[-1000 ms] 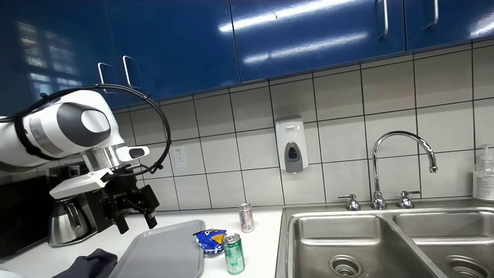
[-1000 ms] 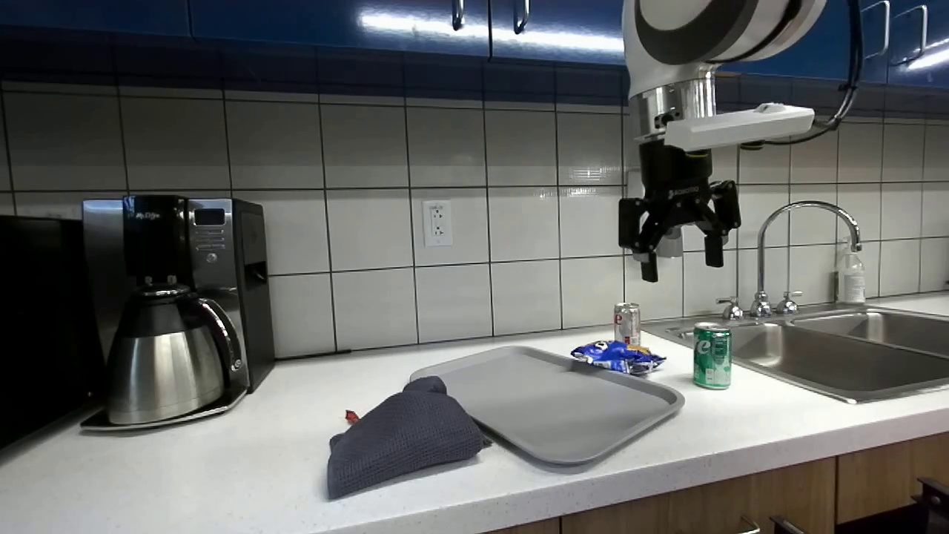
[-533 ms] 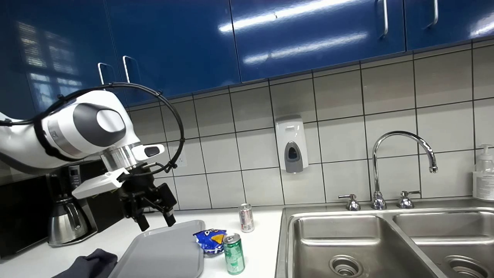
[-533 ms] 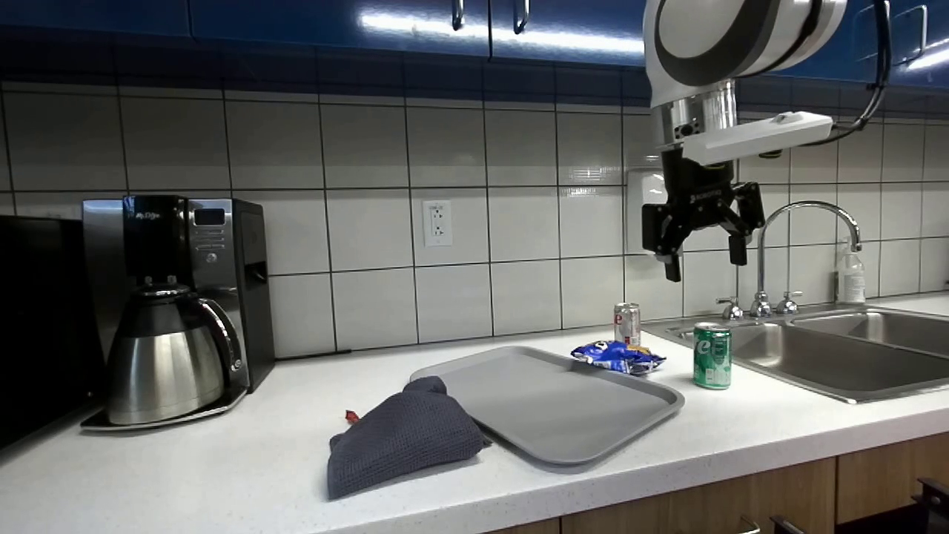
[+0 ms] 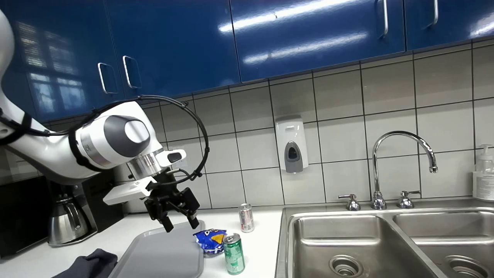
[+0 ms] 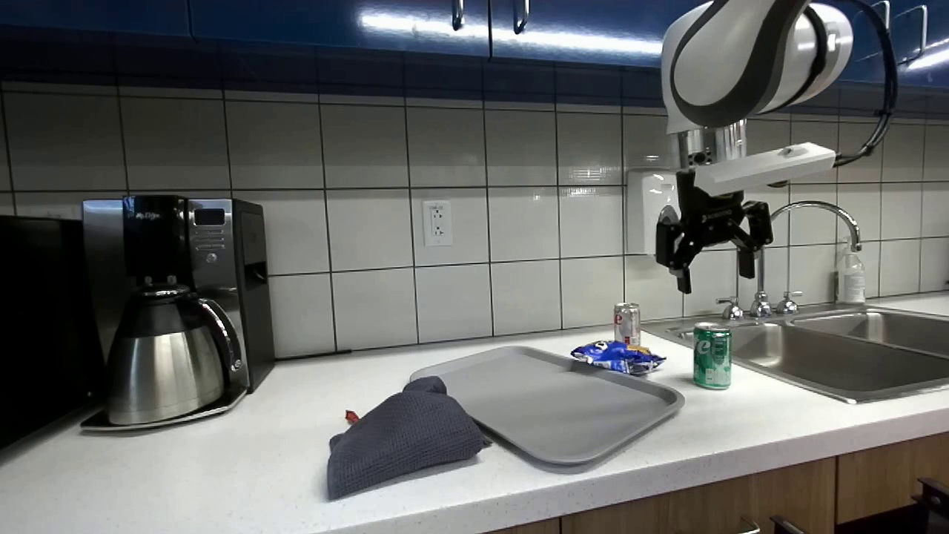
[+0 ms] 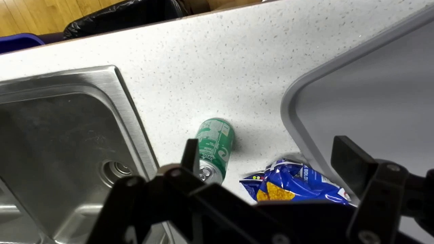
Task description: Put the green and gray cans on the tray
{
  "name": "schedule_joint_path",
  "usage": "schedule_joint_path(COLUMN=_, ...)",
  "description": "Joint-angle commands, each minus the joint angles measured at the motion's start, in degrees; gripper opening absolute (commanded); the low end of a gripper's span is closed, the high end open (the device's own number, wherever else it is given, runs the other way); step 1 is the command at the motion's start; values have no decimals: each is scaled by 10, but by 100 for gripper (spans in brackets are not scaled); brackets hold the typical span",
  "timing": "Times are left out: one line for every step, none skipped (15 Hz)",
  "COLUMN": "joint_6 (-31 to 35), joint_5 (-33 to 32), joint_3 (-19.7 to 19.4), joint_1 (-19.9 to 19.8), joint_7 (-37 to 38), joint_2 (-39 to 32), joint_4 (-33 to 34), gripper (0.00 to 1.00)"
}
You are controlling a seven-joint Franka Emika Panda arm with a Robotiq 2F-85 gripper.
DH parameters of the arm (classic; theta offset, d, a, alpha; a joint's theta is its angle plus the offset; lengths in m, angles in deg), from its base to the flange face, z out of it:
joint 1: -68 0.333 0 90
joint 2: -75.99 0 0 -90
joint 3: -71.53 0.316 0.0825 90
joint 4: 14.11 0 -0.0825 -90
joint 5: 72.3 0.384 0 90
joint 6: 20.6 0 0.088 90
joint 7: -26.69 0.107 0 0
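The black two-fingered gripper [image 6: 717, 273] I am operating from a distance is hanging above the white speckled counter [image 6: 259, 475], its fingers [image 7: 352, 162] standing wide apart and gripping nothing. Below them, the green cylindrical drink can with a silver top [image 7: 215, 145] is standing upright on the counter, clear of the fingertips; in the wrist view I am seeing it right beside the finger at picture left, which is overlapping the can's edge. Next to this can, a crumpled blue and yellow snack packet [image 7: 288, 184] is lying at the edge of the flat pale gray rectangular tray with rounded corners [image 7: 373, 84]; whether it is resting partly on the rim, I cannot tell. On the can's opposite side, the shiny steel double sink [image 5: 332, 229] is gleaming. Farther back, toward the white tiled wall [image 5: 254, 150], the silvery gray cylindrical drink can [image 5: 246, 218] is also standing upright, lower than the gripper and well apart from it, its base hidden by the packet in an exterior view. Both cans are sitting off the tray. Past the tray, a dark gray woven cloth [image 6: 411, 441] is lying bunched on the counter, and a black and steel coffee maker [image 6: 215, 245] is standing with its carafe [image 6: 167, 371]. Glossy blue cabinets [image 5: 173, 46] are lining the wall overhead.
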Motion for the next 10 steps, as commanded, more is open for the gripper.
schedule_joint_path(joint_6=52, joint_5=-37, joint_3=-7, joint_1=-31, joint_7=19, joint_2=-61, joint_4=18, gripper=100)
schedule_joint_path(joint_6=64, joint_5=-43, joint_3=-10, joint_1=-37, joint_7=20, joint_2=-75, joint_4=22, gripper=100)
schedule_joint_path(joint_6=75, joint_5=-51, joint_3=-13, joint_1=-44, joint_7=21, joint_2=-88, joint_4=25, gripper=100)
schedule_joint_path(joint_6=84, joint_5=-57, joint_3=-18, joint_1=-49, joint_7=20, joint_2=-98, joint_4=28, gripper=100)
schedule_joint_path(joint_6=91, joint_5=-63, joint_3=-22, joint_1=-54, joint_7=21, joint_2=-107, joint_4=32, gripper=100)
schedule_joint_path(joint_6=97, joint_5=-69, joint_3=-27, joint_1=-58, joint_7=21, joint_2=-115, joint_4=36, gripper=100)
schedule_joint_path(joint_6=102, joint_5=-75, joint_3=-32, joint_1=-62, joint_7=21, joint_2=-124, joint_4=41, gripper=100)
schedule_joint_path(joint_6=106, joint_5=-79, joint_3=-37, joint_1=-63, joint_7=21, joint_2=-131, joint_4=45, gripper=100)
schedule_joint_path(joint_6=108, joint_5=-82, joint_3=-43, joint_1=-65, joint_7=20, joint_2=-141, joint_4=51, gripper=100)
schedule_joint_path(joint_6=109, joint_5=-84, joint_3=-48, joint_1=-65, joint_7=19, joint_2=-149, joint_4=57, gripper=100)
